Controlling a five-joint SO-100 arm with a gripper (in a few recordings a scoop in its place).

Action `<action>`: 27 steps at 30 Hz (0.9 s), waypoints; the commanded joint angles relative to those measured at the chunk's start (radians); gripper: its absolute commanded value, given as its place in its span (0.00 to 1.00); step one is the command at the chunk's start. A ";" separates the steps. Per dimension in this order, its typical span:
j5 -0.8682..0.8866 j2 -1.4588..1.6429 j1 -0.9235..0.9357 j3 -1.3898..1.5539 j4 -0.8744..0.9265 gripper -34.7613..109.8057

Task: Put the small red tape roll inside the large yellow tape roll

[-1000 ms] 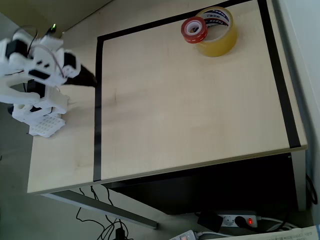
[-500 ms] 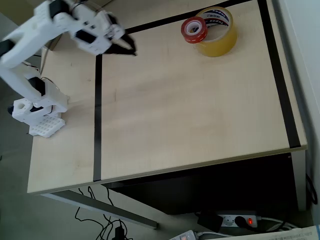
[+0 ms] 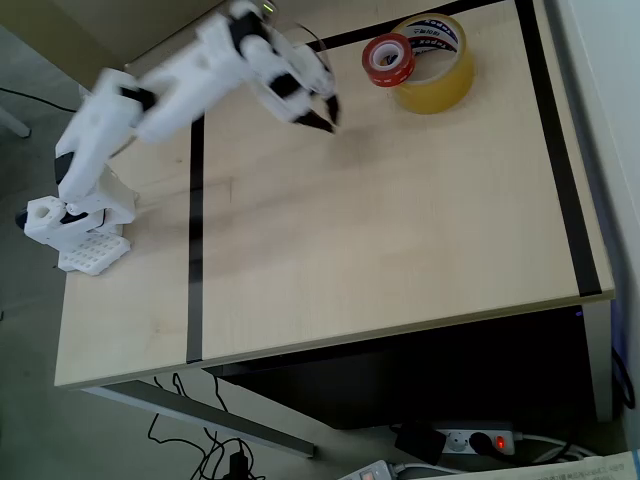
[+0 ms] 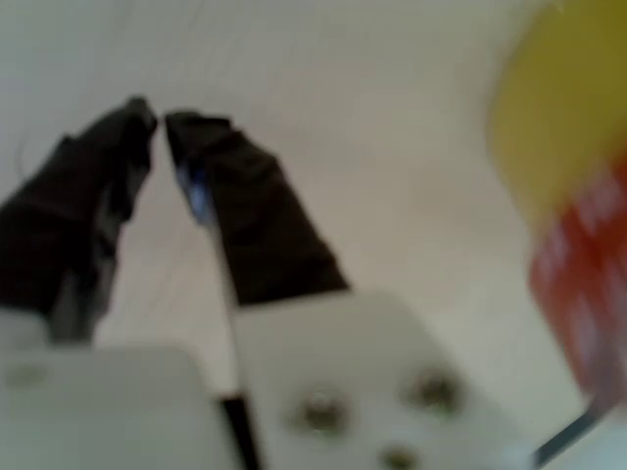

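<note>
The small red tape roll [image 3: 389, 58] is seen resting against the left side of the large yellow tape roll [image 3: 434, 62] at the counter's [image 3: 400, 220] far edge (ungrasped, not yet inside), the empty end effector [image 3: 325, 112] being nearly pressed together, well left of them.

Overhead view: bright even daylight, soft shadows on desk [image 3: 380, 220], arm [image 3: 180, 80] motion-blurred. Wrist view: heavily blurred and washed out, dark fingers [image 4: 255, 225] soft, yellow and red rolls at right edge smeared.
</note>
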 commanded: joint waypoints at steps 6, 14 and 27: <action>-0.009 0.072 -0.021 -0.310 -0.081 0.24; -0.014 0.074 -0.017 -0.290 -0.193 0.24; -0.009 0.034 -0.028 -0.268 -0.334 0.24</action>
